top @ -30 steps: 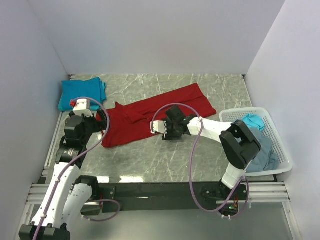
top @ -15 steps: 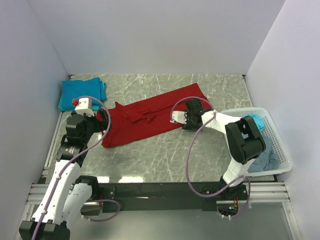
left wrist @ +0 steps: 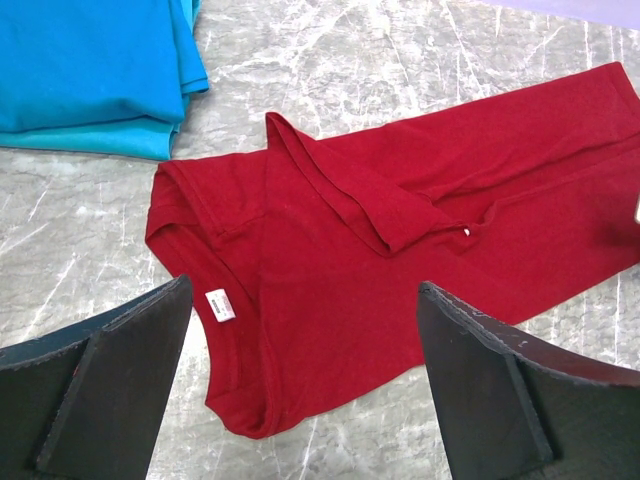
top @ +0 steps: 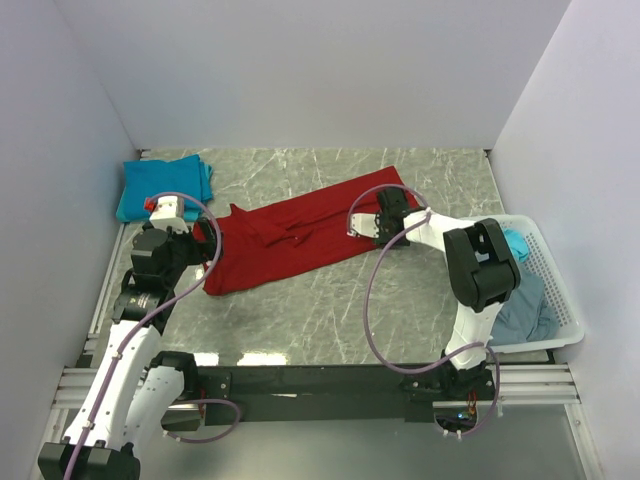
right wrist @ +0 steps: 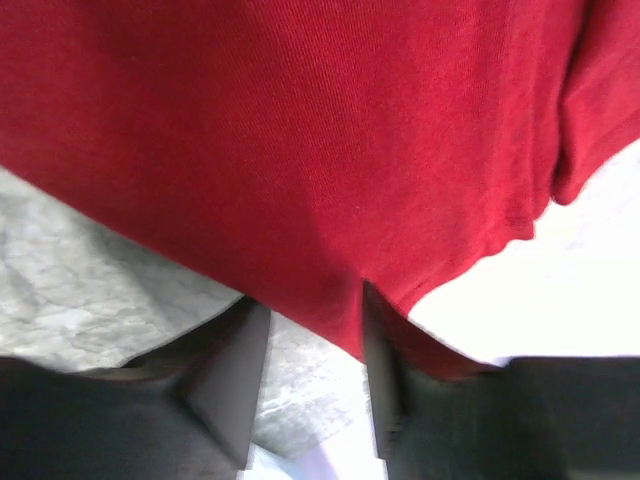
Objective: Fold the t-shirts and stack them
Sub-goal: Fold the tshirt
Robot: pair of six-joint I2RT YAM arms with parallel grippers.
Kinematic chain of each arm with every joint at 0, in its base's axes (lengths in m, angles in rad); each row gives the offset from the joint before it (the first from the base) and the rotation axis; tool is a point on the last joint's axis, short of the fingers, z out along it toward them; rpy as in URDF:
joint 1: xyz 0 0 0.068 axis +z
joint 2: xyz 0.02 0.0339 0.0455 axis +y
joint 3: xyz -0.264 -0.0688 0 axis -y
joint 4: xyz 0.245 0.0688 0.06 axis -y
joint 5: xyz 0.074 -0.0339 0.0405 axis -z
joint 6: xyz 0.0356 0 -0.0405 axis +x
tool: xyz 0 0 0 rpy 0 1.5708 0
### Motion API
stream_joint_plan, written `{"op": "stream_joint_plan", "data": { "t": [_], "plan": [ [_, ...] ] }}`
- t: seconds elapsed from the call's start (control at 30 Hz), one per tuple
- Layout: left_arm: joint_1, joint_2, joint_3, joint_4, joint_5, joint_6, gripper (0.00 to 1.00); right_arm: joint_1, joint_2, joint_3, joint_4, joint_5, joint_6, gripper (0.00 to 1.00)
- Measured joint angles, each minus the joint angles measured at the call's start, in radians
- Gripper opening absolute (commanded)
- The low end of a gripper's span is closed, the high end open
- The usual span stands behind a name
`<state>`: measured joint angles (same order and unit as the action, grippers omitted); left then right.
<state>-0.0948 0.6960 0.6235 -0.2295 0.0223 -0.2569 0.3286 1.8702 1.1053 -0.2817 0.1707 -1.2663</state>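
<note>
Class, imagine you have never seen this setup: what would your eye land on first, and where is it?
The bright red t-shirt stands out first, lying rumpled and slantwise across the middle of the marble table. Next comes the right gripper at the shirt's right end, with its jaws on either side of the hem. The folded teal t-shirts sit in the far left corner.

Bright, even overhead light, shadows soft and faint, pale sheen on the marble table (top: 300,310) near its front edge, top and left wrist views sharp, right wrist view soft-focused, blown white beside the red t-shirt (right wrist: 300,150).
</note>
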Motion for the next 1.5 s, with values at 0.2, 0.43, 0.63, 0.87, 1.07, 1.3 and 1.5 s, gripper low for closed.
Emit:
{"op": "stream_joint_plan", "data": {
  "t": [0.2,0.43,0.63,0.87,1.07,1.3,1.5],
  "plan": [
    [0.0,0.0,0.0,0.0,0.003,0.0,0.99,-0.008,0.017,0.009,-0.014,0.009,-0.003,0.21],
    [0.0,0.0,0.0,0.0,0.008,0.0,0.99,-0.001,-0.021,-0.063,0.013,0.03,-0.009,0.01],
    [0.0,0.0,0.0,0.0,0.01,0.0,0.99,0.045,-0.097,-0.134,-0.057,0.044,0.021,0.0],
    [0.0,-0.009,0.0,0.0,0.016,0.0,0.99,0.314,-0.278,-0.261,-0.248,0.031,0.156,0.0],
    [0.0,-0.021,0.0,0.001,0.026,0.0,0.99,0.619,-0.375,-0.323,-0.38,-0.024,0.344,0.06],
    [0.0,-0.03,0.0,0.002,0.037,0.0,0.99,0.735,-0.484,-0.348,-0.555,-0.083,0.483,0.34],
    [0.0,-0.031,0.0,0.004,0.046,0.0,0.99,0.588,-0.556,-0.137,-0.651,-0.186,0.5,0.56]
  ]
}}
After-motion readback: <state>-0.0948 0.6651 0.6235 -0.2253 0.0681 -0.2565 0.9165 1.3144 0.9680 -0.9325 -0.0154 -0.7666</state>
